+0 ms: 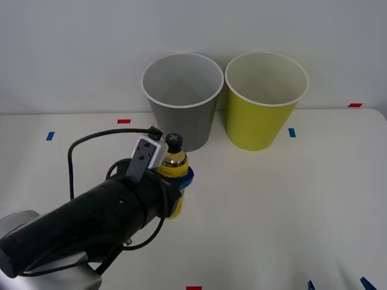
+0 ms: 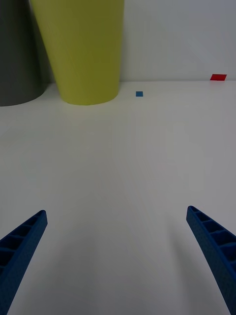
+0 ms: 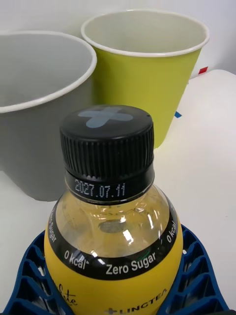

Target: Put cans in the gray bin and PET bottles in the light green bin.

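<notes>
The left hand is clamped on the small yellow-labelled, black-capped PET bottle, upright near the gray tapered bin. Liquid-filled, rigid, probably slippery: mid-body grip suits. The right hand is released.

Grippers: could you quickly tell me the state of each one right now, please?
Left gripper: shut on the PET bottle, standing upright in front of the gray bin.
Right gripper: open, holding nothing, low over the table.

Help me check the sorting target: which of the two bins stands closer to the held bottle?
The gray bin, directly behind the bottle in the left gripper; the light green bin stands farther right.
</notes>
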